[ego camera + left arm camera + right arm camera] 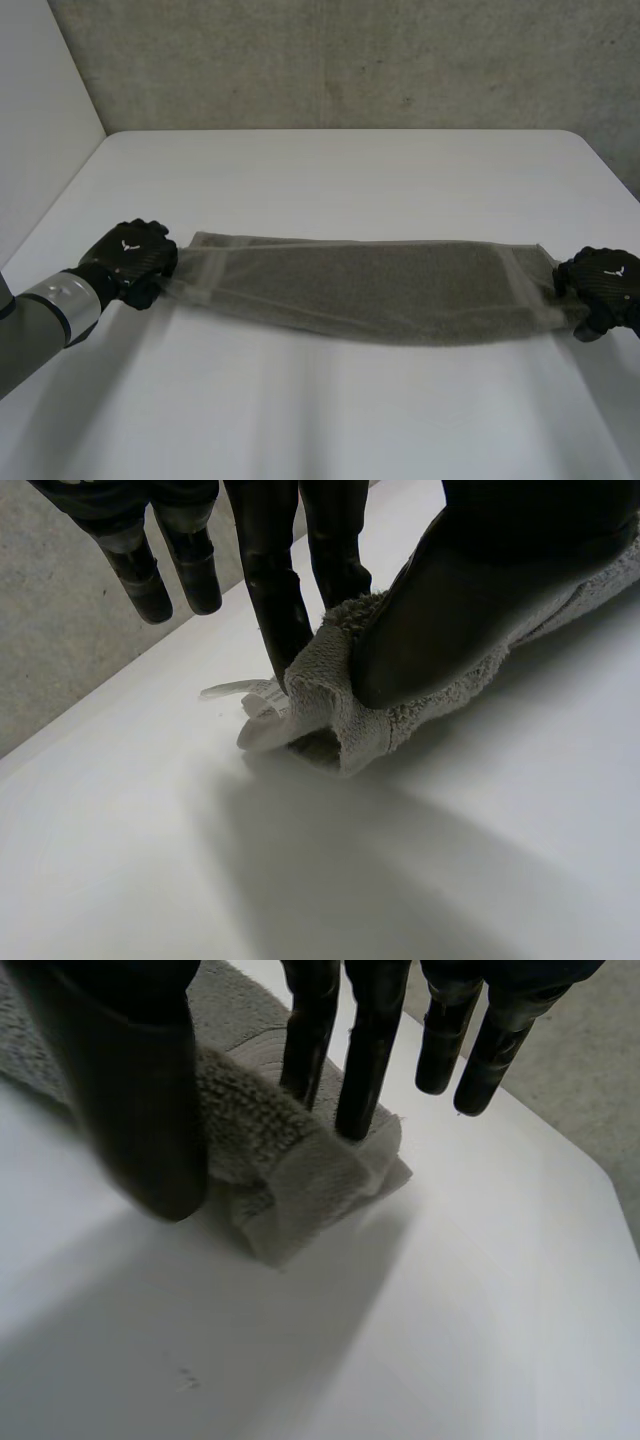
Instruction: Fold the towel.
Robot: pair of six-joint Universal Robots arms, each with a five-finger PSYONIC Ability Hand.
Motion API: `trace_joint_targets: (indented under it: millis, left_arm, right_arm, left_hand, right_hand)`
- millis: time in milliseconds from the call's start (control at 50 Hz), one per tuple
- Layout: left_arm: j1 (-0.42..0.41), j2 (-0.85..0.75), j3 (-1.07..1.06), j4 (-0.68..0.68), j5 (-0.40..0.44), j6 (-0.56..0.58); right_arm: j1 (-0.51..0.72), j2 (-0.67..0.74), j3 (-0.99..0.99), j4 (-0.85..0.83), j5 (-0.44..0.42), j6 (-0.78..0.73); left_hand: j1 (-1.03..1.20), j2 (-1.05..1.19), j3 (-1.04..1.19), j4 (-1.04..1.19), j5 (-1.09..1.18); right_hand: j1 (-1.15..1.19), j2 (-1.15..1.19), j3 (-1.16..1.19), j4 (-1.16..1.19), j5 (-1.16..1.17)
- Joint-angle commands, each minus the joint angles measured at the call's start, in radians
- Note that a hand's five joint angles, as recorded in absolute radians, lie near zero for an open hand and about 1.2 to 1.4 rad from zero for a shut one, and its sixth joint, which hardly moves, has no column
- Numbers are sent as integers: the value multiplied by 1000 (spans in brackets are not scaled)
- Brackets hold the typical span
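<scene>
Towel (350, 290) stretching across the bench (330, 180), first fold apparently made

The left hand (130, 262) is pinching the towel's 9 o'clock end between thumb and fingers (270, 600), and the right hand (605, 290) is pinching the 3 o'clock end likewise. The grey towel is lying as a long, narrow, doubled strip (edges not quite matching), so the crosswise folds are probably yet to come.

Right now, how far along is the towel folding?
Done: the towel looks already doubled lengthwise into a long strip. In hand: left robot hand and right robot hand each pinch one short end, holding it stretched over the table. Left: bringing the ends together.
</scene>
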Motion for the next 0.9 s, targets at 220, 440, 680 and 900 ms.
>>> trace_joint_targets:
  millis: [220,440,680,900]
  left_arm:
    - [-11,13,-24,-18,0,-2]
    - [0,88,-23,-47,37,-5]
    - [4,155,-21,-46,43,-60]
    - [-13,200,11,-15,51,-270]
  right_arm:
    - [-109,-3,-70,-27,-7,-16]
    - [-234,-20,-79,13,-77,-59]
    - [-293,-51,-229,53,-97,-56]
    - [218,-114,-475,185,-30,207]
  left_hand:
    - [-930,-950,-51,-59,-976]
    - [-1018,-1038,-51,-59,-1064]
    - [-1018,-1038,-51,-59,-1064]
    - [-1027,-1046,-51,-59,-1073]
  right_hand:
    - [620,607,-43,-76,600]
    - [620,607,-43,-76,600]
    - [620,607,-43,-76,600]
    - [620,607,-43,-76,600]
